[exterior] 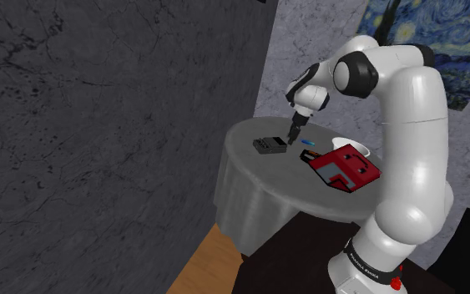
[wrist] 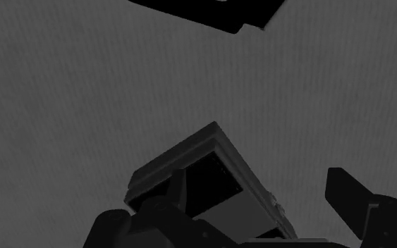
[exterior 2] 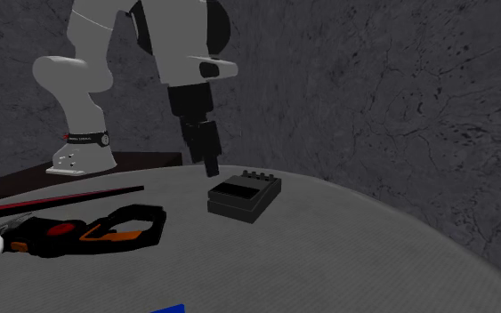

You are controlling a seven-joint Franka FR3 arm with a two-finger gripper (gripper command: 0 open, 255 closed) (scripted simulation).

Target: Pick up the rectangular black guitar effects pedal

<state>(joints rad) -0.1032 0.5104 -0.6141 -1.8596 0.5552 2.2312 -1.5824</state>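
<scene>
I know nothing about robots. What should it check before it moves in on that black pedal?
1. Gripper open: ok, fingers stand apart.
2. Pedal flat on the table: ok.
3. Pedal centred between the fingers: not ok, one finger overlaps it in the wrist view.
4. Space around pedal: ok, black-and-orange tool lies apart.
5. Finger touching pedal: cannot tell.

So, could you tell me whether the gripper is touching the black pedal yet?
Cannot tell. In the second exterior view the gripper ends just at the pedal, showing neither gap nor contact plainly.
</scene>
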